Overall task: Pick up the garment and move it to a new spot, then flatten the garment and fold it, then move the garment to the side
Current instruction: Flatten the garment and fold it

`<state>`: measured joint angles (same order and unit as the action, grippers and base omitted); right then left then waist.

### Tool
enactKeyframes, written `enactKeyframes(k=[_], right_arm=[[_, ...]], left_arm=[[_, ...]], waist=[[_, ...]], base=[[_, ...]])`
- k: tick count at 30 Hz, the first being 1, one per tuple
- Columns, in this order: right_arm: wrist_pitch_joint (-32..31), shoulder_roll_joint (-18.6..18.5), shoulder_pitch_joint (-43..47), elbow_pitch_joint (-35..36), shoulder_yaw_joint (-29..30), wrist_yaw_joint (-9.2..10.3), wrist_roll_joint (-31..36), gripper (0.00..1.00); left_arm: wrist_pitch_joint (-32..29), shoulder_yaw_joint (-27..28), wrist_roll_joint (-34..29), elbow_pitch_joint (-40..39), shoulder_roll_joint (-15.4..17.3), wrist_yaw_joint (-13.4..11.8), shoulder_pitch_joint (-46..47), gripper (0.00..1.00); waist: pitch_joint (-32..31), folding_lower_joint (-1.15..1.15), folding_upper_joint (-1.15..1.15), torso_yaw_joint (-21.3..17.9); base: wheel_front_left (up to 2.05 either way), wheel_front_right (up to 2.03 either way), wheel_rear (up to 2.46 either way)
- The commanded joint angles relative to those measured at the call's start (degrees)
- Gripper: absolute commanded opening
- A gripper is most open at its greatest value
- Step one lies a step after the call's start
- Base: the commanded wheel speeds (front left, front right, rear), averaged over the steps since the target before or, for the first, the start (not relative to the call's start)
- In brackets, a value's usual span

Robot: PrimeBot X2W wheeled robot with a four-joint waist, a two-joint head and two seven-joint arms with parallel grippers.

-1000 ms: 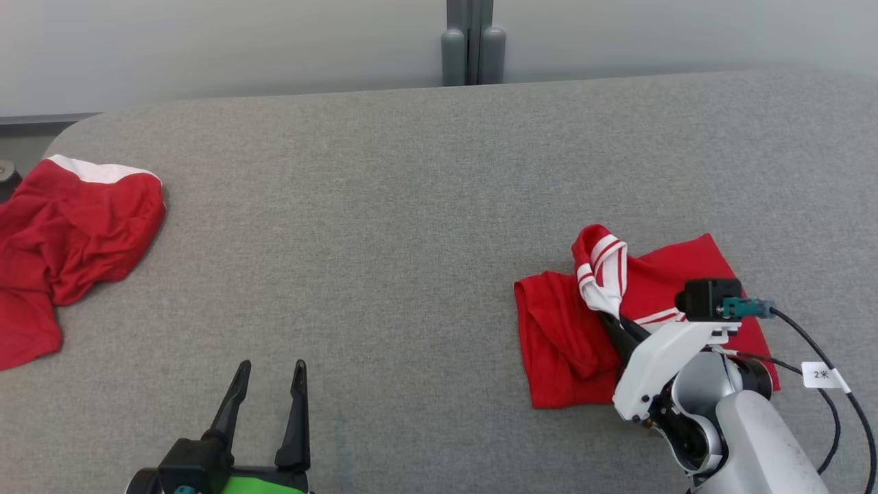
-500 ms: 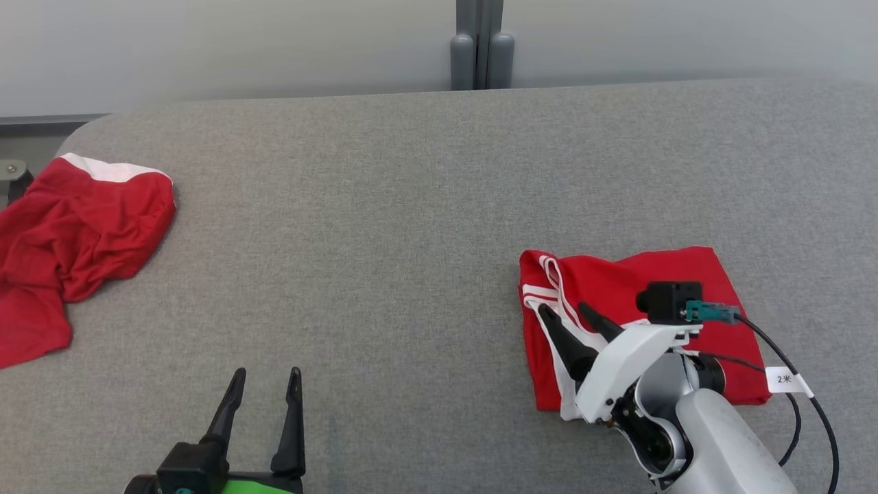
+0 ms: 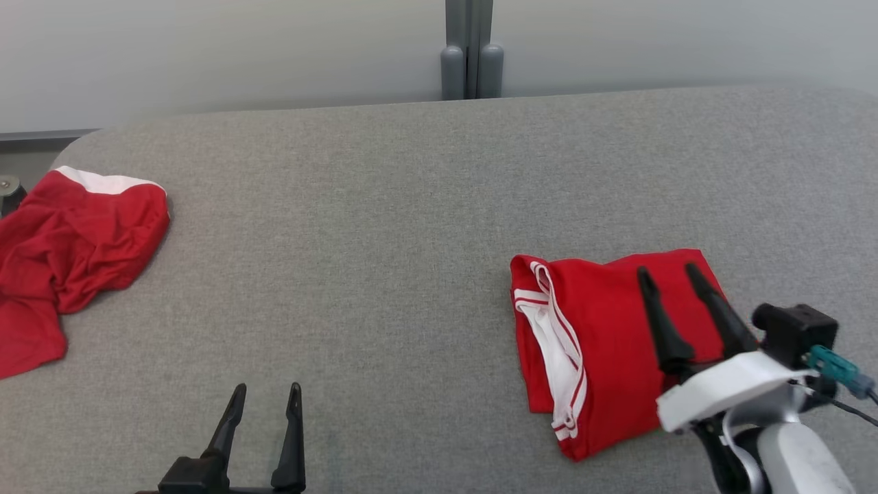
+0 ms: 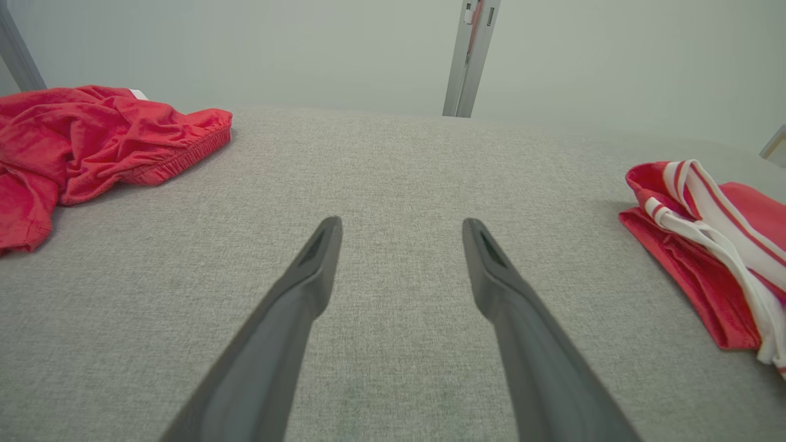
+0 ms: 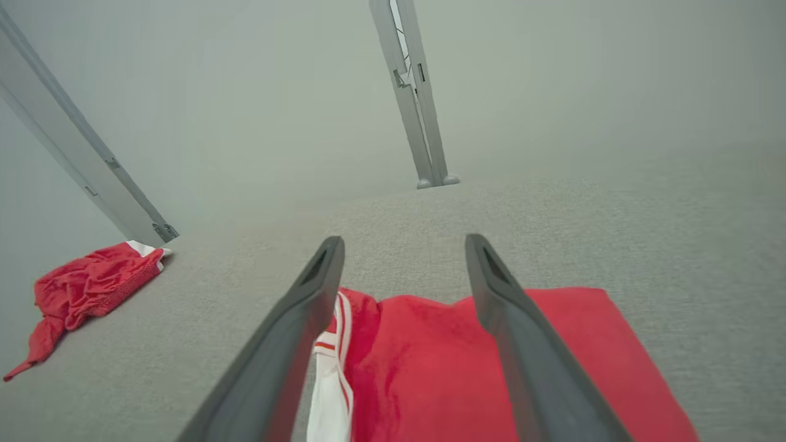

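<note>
Folded red garment point(image 3: 610, 343) lies flat on the counter point(image 3: 384, 226) toward its right edge and near edge. The right hand point(image 3: 667, 269) hovers over it, fingers wide, empty: striped edge still crooked, straightening next. The left hand point(image 3: 267, 387), open and empty, sits clear at the near edge.

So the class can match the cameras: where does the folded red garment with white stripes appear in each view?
Head view: folded garment lies lower right.
Left wrist view: folded garment at the right edge.
Right wrist view: folded garment at bottom centre.
Shared landmark: the grey post rising at the back, in all three views.
</note>
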<state>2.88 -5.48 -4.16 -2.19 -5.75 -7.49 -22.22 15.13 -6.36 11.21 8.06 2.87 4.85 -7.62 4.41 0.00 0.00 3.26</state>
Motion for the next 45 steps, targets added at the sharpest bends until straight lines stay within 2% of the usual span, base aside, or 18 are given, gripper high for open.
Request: enactKeyframes(k=[1, 6, 11, 12, 13, 14, 22, 28, 33, 38, 42, 45], right_arm=[[1.1, -0.7, 1.2, -0.4, 1.7, 0.0, 1.7, 1.0], [5.9, -2.4, 4.1, -5.2, 7.7, 0.0, 9.0, 1.0], [10.1, -2.6, 3.7, -12.0, 7.6, 0.0, 13.1, 1.0], [10.6, -2.4, 3.0, -13.5, 6.6, 0.0, 13.4, 0.86], [10.7, -2.1, 2.2, -14.8, 6.1, 0.0, 13.4, 0.5], [10.8, -1.7, 1.1, -16.7, 5.5, 0.0, 13.1, 0.0], [7.4, 0.8, -9.9, -31.7, -2.7, 0.03, 16.5, 0.0], [9.2, 2.1, -15.2, -39.5, -7.9, 0.04, 16.9, 0.0], [10.5, 2.4, -17.0, -43.1, -12.7, 0.04, 14.9, 0.0], [11.4, 2.5, -17.2, -43.7, -18.7, 0.04, 11.1, 0.0], [12.0, 2.5, -16.4, -43.0, -20.1, 0.04, 9.7, 0.0], [12.3, 2.5, -14.9, -42.0, -18.5, 0.04, 9.1, 0.0]], left_arm=[[0.0, 0.0, 0.1, 0.0, 0.1, -0.2, -0.7, 1.0], [0.0, -0.2, 0.2, 0.3, 0.1, -0.3, -1.0, 1.0], [0.0, -0.1, 0.1, 0.6, 0.1, -0.4, -1.2, 1.0], [0.0, -0.1, 0.1, 0.7, 0.1, -0.3, -1.2, 1.0], [0.0, -0.1, 0.0, 0.8, 0.1, -0.3, -1.1, 1.0], [0.0, -0.1, 0.0, 0.8, 0.1, -0.3, -0.8, 1.0], [0.0, -0.2, 0.2, 1.1, 0.1, 0.2, 1.4, 1.0], [0.0, -0.4, 0.3, 1.7, 0.1, 0.4, 2.2, 1.0], [0.0, -0.3, 0.3, 1.9, 0.1, 0.5, 1.9, 1.0], [0.0, -0.2, 0.1, 2.2, 0.1, 0.5, 1.6, 1.0], [0.0, 0.2, -0.2, 2.3, 0.1, 0.5, 1.3, 1.0], [0.0, 0.5, -0.3, 2.4, 0.1, 0.5, 0.6, 1.0]], waist=[[-0.2, 0.0, 0.0, -0.2], [-1.2, 0.0, 0.0, -0.2], [-1.7, 0.0, 0.0, 0.0], [-1.7, 0.0, 0.0, 0.1], [-1.5, 0.0, 0.0, 0.1], [-1.4, 0.0, 0.0, 0.2], [0.8, 0.0, 0.0, 1.0], [1.1, 0.0, 0.0, 2.7], [1.0, 0.0, 0.0, 3.1], [0.1, 0.0, 0.0, 3.1], [-1.1, 0.0, 0.0, 2.6], [-2.4, 0.0, 0.0, 2.3]], base=[[0.0, 0.0, 0.0], [0.0, 0.0, 0.0], [0.0, 0.0, 0.0], [0.0, 0.0, 0.0], [0.0, 0.0, 0.0], [0.0, 0.0, 0.0], [0.0, 0.0, 0.0], [0.0, 0.0, 0.0], [0.0, 0.0, 0.0], [0.0, 0.0, 0.0], [0.0, 0.0, 0.0], [0.0, 0.0, 0.0]])
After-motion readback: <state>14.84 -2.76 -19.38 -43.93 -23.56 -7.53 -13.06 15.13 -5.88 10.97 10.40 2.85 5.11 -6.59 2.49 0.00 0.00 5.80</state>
